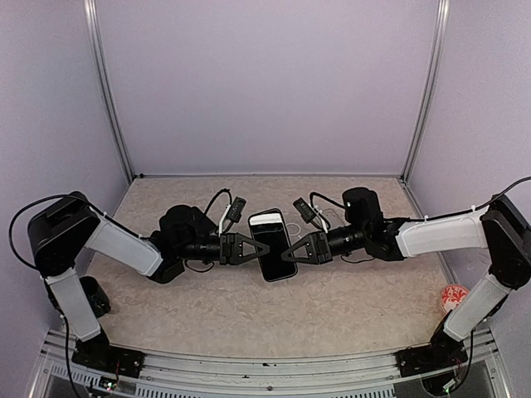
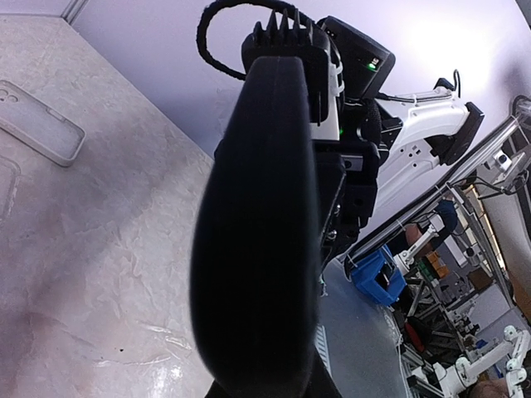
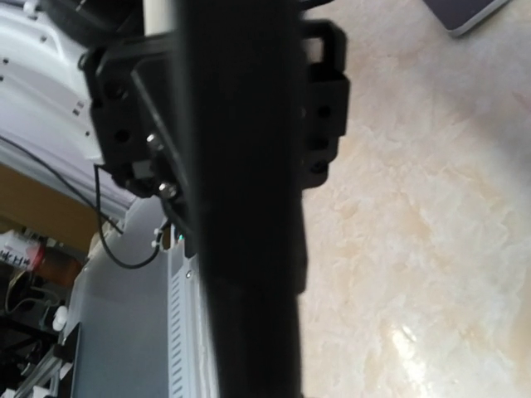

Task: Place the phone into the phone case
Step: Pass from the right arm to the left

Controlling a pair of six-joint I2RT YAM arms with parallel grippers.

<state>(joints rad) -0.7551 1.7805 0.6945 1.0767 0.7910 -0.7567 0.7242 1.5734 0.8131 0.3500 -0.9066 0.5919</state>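
While I'm clamping phone (image 1: 270,236) mid-frame with left gripper (image 1: 259,249), right gripper (image 1: 284,253) is touching opposite edge, likely steadying it for casing; its grip unclear.

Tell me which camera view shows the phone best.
Top external: the phone shows whole there, outline and face. Left wrist shows only one dark side of it, close up; right wrist shows just a dark blurred band down the frame.

The phone (image 1: 271,253) is black, the phone case (image 2: 41,123) clear, the table (image 1: 348,307) beige and marbled, the walls (image 1: 265,83) lilac.
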